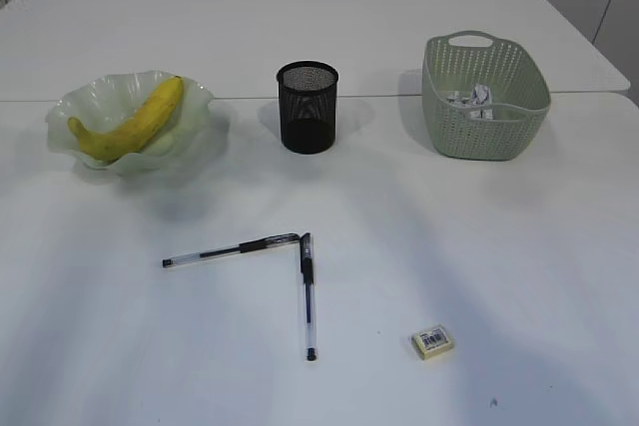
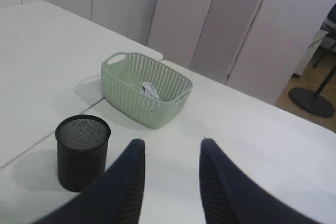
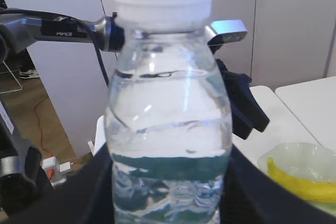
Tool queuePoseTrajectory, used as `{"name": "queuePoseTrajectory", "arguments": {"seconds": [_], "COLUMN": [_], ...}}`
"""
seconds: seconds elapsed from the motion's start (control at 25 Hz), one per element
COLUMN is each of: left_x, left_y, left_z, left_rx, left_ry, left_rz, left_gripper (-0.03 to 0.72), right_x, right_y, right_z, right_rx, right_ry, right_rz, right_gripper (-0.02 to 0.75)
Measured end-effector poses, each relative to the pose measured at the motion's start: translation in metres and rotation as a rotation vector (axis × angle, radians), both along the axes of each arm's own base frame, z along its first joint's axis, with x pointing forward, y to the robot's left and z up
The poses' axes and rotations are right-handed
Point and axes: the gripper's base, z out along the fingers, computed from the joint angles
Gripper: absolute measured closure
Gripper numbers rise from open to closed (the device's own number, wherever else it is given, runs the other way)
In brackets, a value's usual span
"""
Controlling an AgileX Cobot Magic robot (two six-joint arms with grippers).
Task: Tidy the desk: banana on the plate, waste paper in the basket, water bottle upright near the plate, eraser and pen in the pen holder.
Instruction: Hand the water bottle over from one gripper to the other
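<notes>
The water bottle [image 3: 168, 129], clear with a white cap and dark green label, fills the right wrist view, and my right gripper [image 3: 169, 184] is shut on its body. Of the two, only the bottle's bottom end shows in the exterior view. Behind it lies the banana [image 3: 299, 182] in the plate [image 3: 294, 153]. My left gripper [image 2: 170, 148] hangs open and empty up at the desk's left side, left of the pen holder [image 2: 82, 153] and far from the basket [image 2: 142, 98]. The banana [image 1: 135, 122] rests in the plate [image 1: 205, 97]. Waste paper [image 1: 477, 99] lies in the basket [image 1: 479, 132]. Two pens [image 1: 232, 249] [image 1: 308, 296] and the eraser [image 1: 433, 342] lie in front of the pen holder [image 1: 308, 107].
A seam [image 1: 379, 98] runs across the desk behind the plate, holder and basket. In the right wrist view the other arm [image 3: 63, 30] crosses behind the bottle's neck. White wall panels and a floor stand [image 2: 312, 100] lie beyond the desk's far edge.
</notes>
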Motion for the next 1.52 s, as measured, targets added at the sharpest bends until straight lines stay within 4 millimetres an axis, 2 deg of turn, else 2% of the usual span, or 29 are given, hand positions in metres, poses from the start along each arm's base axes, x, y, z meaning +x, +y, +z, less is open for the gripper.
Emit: {"name": "queuePoseTrajectory", "arguments": {"seconds": [0.36, 0.56, 0.76, 1.0, 1.24, 1.52], "left_x": [-0.056, -0.076, -0.105, -0.139, -0.162, -0.179], "left_y": [-0.007, -0.01, -0.014, -0.019, -0.022, -0.025], "left_z": [0.064, 0.082, 0.096, 0.084, 0.049, 0.016], "left_rx": [0.072, 0.092, 0.095, 0.09, 0.082, 0.058], "left_ry": [-0.175, -0.207, -0.256, -0.235, -0.16, -0.162], "left_rz": [-0.021, -0.017, -0.019, -0.026, -0.032, -0.044], "left_gripper": [0.446, 0.446, 0.446, 0.446, 0.446, 0.446], "right_x": [0.0, 0.0, 0.0, 0.0, 0.0, 0.0], "right_y": [0.0, 0.0, 0.0, 0.0, 0.0, 0.0], "right_z": [0.0, 0.0, -0.001, -0.001, -0.001, -0.001], "right_rx": [-0.004, -0.005, -0.007, -0.012, -0.012, -0.012], "right_ry": [-0.001, -0.003, -0.005, -0.014, -0.014, -0.016], "right_rz": [0.001, 0.001, 0.001, 0.001, 0.001, 0.002], "right_gripper": [0.388, 0.388, 0.388, 0.388, 0.388, 0.388]}}
